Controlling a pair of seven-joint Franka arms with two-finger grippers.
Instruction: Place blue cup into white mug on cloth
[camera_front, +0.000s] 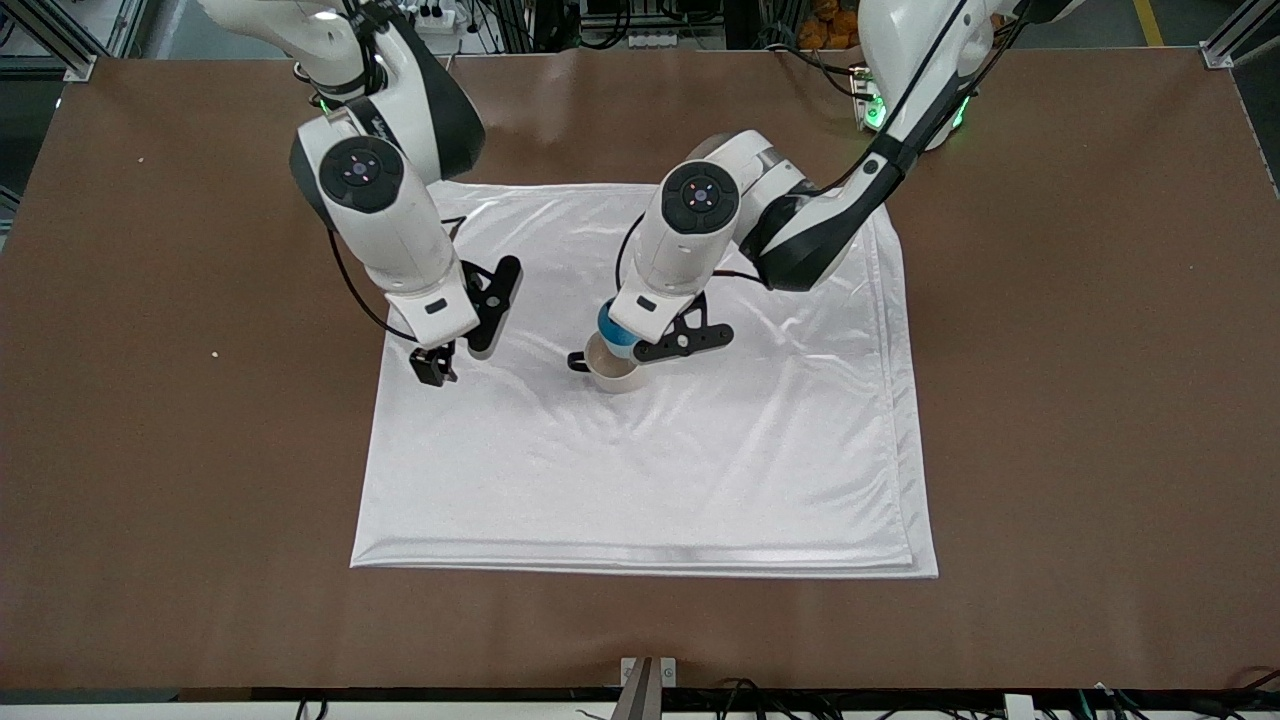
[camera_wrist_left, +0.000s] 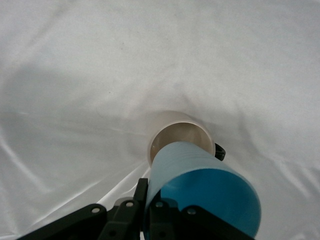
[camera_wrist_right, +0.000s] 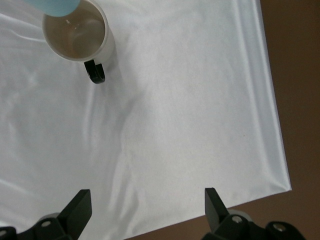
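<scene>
Blue cup (camera_front: 613, 327) held tilted in the air, its base end right over the mouth of the white mug (camera_front: 612, 368); bright blue inside faces the left wrist camera (camera_wrist_left: 210, 192). From the right wrist view only a pale blue edge of it (camera_wrist_right: 54, 6) shows above the mug's rim. Whether it touches the rim cannot be told.

Left gripper (camera_front: 640, 340) pinching the blue cup at its rim, black fingers (camera_wrist_left: 131, 210) clamped on the wall, over the middle of the cloth.

White mug upright on the cloth (camera_front: 700, 470), pale inside visible (camera_wrist_right: 75, 31), small black handle (camera_wrist_right: 95, 71) pointing toward the right arm's end of the bench.

Cloth lies flat, lightly creased, folded edges showing along the side nearest the front camera. It rests on the brown bench (camera_front: 1080, 400).

Right gripper (camera_front: 433, 366) spread wide, holding nothing, over the cloth's edge toward the right arm's end; its two fingers (camera_wrist_right: 80, 207) stand well apart above bare cloth. Right arm is moving.
</scene>
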